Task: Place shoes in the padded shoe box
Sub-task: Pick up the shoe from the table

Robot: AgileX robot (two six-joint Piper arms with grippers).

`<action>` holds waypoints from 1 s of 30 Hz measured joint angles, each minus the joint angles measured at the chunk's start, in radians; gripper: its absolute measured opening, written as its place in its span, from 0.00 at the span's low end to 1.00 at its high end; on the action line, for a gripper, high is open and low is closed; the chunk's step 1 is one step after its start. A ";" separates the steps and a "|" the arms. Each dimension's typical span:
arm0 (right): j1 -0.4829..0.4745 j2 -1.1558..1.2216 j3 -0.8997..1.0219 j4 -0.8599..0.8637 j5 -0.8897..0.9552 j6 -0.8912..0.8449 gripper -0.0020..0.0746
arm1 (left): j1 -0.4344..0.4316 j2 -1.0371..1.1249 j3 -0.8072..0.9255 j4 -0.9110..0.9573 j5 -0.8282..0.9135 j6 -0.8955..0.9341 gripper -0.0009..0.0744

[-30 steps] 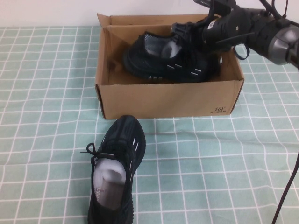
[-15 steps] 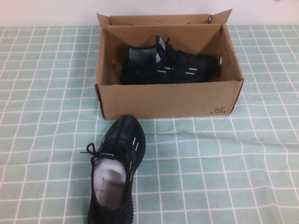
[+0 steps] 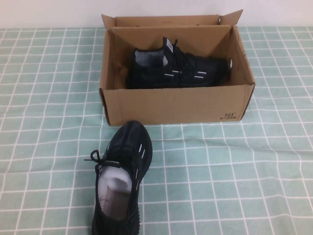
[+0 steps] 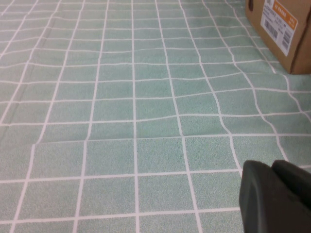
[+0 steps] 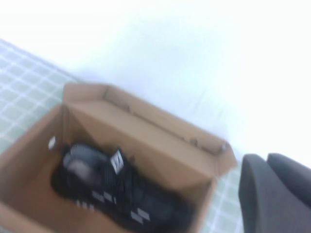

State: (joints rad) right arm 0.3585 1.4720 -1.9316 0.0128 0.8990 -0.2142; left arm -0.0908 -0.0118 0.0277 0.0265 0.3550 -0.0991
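Note:
The brown cardboard shoe box [image 3: 176, 104] stands open at the back middle of the table. One black sneaker [image 3: 177, 71] lies inside it on its sole, toe to the right. The other black sneaker [image 3: 122, 181], with white paper stuffing, lies on the cloth in front of the box, toe toward it. Neither arm shows in the high view. My left gripper [image 4: 272, 167] is shut and empty, low over the cloth, with a box corner [image 4: 282, 29] beyond it. My right gripper [image 5: 266, 158] is shut and empty, raised above the box [image 5: 160, 145] and the shoe in it [image 5: 116, 189].
A green checked tablecloth [image 3: 244, 166] covers the table, with a fold line across it near the front. A white wall runs behind the box. The box's short flaps stand upright.
One second ago my right arm was over the box at the shoe. It has since pulled out of the high view, and the shoe has settled lower inside the box.

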 joint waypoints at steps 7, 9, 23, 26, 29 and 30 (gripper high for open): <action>0.000 -0.221 0.301 -0.021 -0.032 0.004 0.02 | 0.000 0.000 0.000 0.000 0.000 0.000 0.02; 0.000 -0.298 0.446 -0.023 -0.095 0.013 0.02 | 0.000 0.000 0.000 0.000 0.000 0.000 0.02; 0.000 -0.795 1.381 -0.025 -0.605 0.139 0.02 | 0.000 0.000 0.000 0.000 0.000 0.000 0.02; 0.000 -0.843 1.498 -0.025 -0.679 0.144 0.02 | 0.000 0.000 0.000 0.000 0.000 0.000 0.02; 0.000 -0.860 1.569 -0.013 -0.733 0.146 0.02 | 0.000 0.000 0.000 0.000 0.000 0.000 0.02; 0.000 -0.860 1.583 -0.013 -0.744 0.149 0.02 | 0.000 0.000 0.000 0.000 0.000 0.000 0.02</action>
State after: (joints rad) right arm 0.3585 0.6124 -0.3481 0.0000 0.1553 -0.0654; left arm -0.0908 -0.0118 0.0277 0.0265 0.3550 -0.0991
